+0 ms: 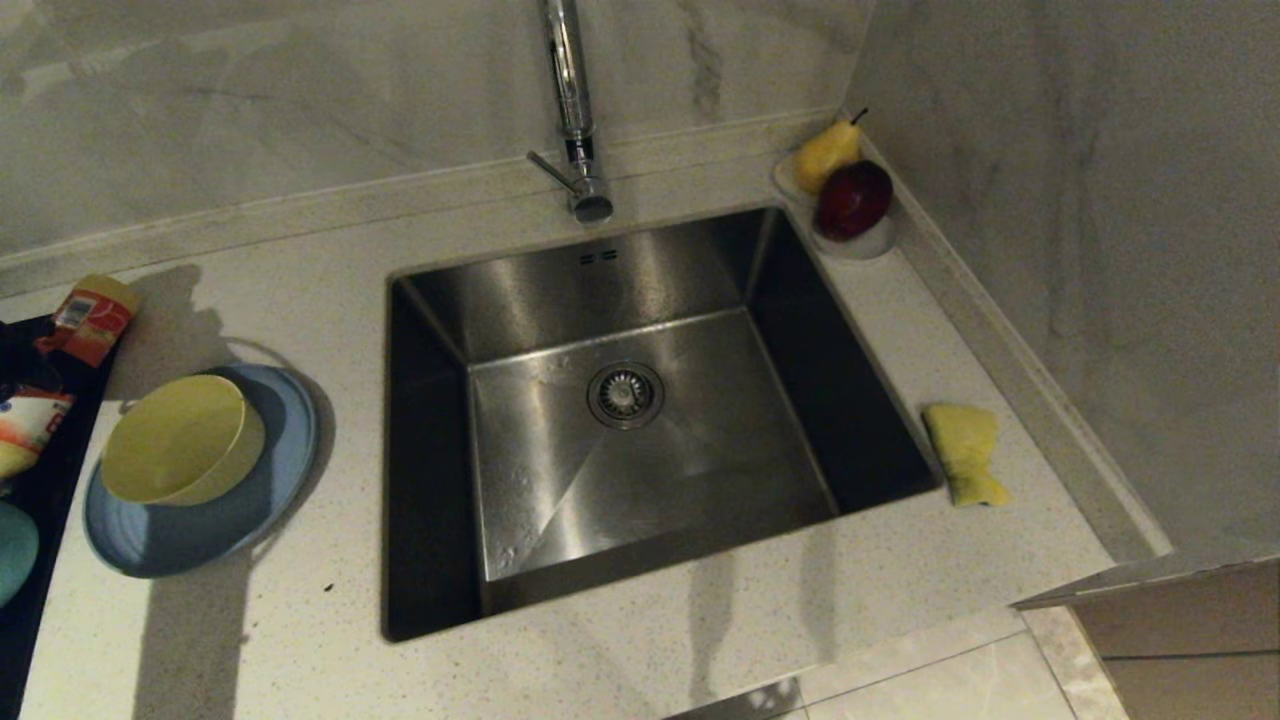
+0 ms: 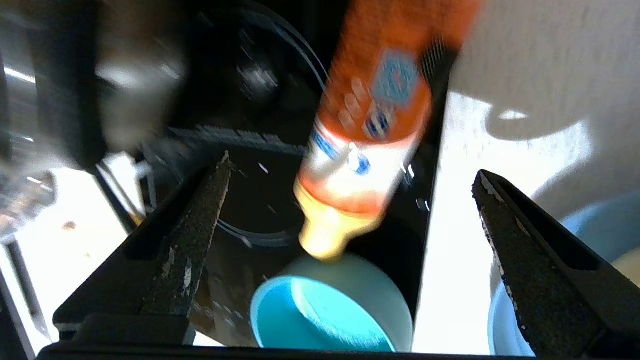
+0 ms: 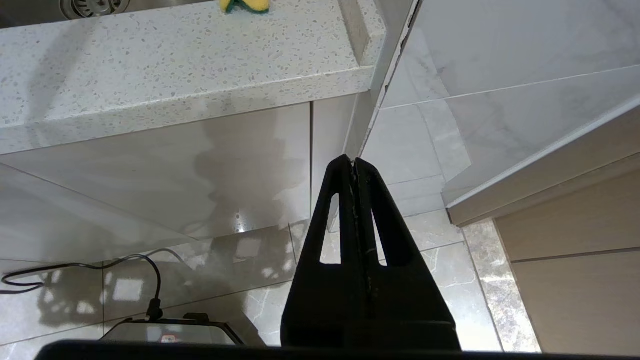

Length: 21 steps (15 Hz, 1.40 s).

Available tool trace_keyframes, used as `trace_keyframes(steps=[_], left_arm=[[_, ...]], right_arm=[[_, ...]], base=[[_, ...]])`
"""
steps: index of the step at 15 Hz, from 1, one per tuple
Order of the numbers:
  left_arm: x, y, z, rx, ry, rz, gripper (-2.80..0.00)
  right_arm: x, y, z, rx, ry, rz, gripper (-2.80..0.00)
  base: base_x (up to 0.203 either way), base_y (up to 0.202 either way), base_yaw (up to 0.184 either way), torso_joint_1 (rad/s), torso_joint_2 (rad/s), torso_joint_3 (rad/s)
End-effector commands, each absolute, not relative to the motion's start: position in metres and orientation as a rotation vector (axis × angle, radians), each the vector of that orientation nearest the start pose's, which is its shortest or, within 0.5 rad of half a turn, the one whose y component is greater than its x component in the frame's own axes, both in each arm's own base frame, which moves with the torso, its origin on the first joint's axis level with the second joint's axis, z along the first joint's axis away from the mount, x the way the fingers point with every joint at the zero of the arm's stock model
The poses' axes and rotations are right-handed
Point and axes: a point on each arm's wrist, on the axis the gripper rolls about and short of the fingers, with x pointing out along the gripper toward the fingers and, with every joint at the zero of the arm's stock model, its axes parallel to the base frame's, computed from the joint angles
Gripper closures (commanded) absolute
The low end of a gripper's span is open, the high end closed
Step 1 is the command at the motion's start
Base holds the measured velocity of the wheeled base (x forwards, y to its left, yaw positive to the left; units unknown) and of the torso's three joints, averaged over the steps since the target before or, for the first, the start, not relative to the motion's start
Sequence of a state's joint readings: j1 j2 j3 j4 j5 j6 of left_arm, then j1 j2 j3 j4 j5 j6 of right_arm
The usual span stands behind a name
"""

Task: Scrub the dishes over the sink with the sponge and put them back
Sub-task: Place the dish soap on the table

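Note:
The steel sink (image 1: 640, 470) sits mid-counter. Left of it a pale-yellow bowl (image 1: 180, 440) rests on the light-blue plate (image 1: 170, 545). A teal bowl (image 1: 15, 550) (image 2: 325, 315) stands on the black hob at the far left edge. The yellow sponge (image 1: 965, 452) (image 3: 244, 5) lies on the counter right of the sink. My left gripper (image 2: 350, 175) hovers open over the teal bowl, nothing between its fingers (image 2: 200, 215). My right gripper (image 3: 354, 162) hangs shut out past the counter edge, empty. Only the left gripper's dark tip shows in the head view, at the left edge.
An orange squeeze bottle (image 2: 370, 125) lies on the hob (image 2: 240, 200) beside the teal bowl. A pear (image 1: 828, 152) and red apple (image 1: 852, 200) sit on a white dish at the back right. The tap (image 1: 572, 110) rises behind the sink.

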<state>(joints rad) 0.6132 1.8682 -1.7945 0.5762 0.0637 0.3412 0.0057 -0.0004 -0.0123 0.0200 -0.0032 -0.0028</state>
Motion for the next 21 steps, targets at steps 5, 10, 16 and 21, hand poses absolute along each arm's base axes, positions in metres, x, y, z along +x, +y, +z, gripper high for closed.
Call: trace_keyframes(steps=[5,10,16,21], left_arm=[[0.301,0.214,0.261,0.165,0.825,0.493,-2.80],[0.306,0.217,0.245,0.140,0.892,0.469,-2.80],[0.308,0.218,0.243,0.132,0.893,0.465,-2.80],[0.309,0.219,0.242,0.122,0.888,0.450,-2.80]], right_arm=[[-0.024,0.000,0.077,-0.003,0.006,0.003,0.00],[-0.024,0.000,0.077,-0.003,0.006,0.003,0.00],[-0.024,0.000,0.077,-0.003,0.006,0.003,0.00],[-0.024,0.000,0.077,-0.003,0.006,0.003,0.00]], base=[[0.000,0.000,0.000,0.000,0.00,0.000],[0.000,0.000,0.000,0.000,0.00,0.000],[0.000,0.000,0.000,0.000,0.00,0.000],[0.000,0.000,0.000,0.000,0.00,0.000]])
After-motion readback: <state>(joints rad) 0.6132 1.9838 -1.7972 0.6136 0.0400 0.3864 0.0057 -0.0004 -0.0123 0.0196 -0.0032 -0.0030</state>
